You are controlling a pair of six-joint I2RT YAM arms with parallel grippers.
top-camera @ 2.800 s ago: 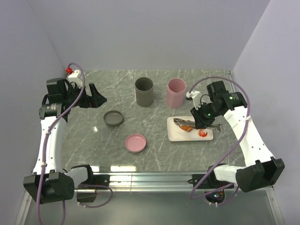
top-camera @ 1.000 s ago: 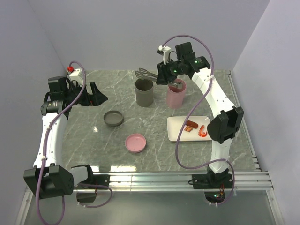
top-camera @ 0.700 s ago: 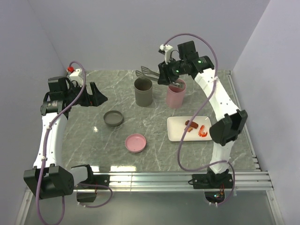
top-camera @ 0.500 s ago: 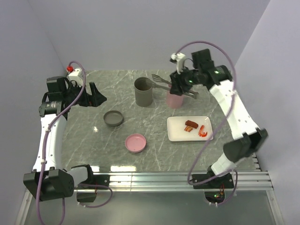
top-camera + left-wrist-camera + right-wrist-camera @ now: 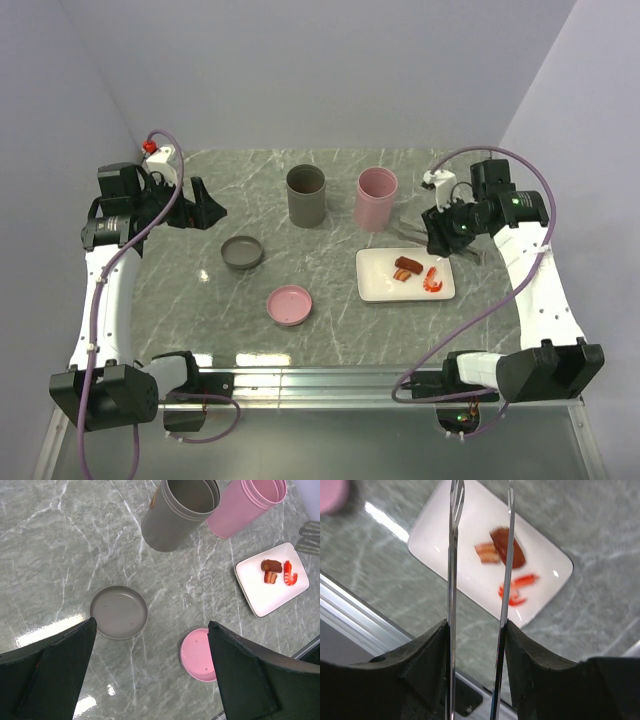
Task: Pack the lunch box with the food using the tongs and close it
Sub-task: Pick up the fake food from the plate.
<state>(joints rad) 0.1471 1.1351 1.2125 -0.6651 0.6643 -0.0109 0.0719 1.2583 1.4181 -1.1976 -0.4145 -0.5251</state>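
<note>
Top external | right arm [image 5: 535, 285] folded, seemingly above plate [image 5: 375, 288] | end effector [image 5: 445, 228] clamps tongs [image 5: 410, 229]

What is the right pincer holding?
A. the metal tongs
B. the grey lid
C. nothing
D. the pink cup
A: in the right wrist view the right pincer is clamped on both thin arms of the tongs, whose tips reach toward the white plate.

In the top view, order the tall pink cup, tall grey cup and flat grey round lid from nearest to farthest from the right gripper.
1. Tall pink cup, just left of the right gripper.
2. Tall grey cup, further left.
3. Flat grey round lid, farthest left.
</note>
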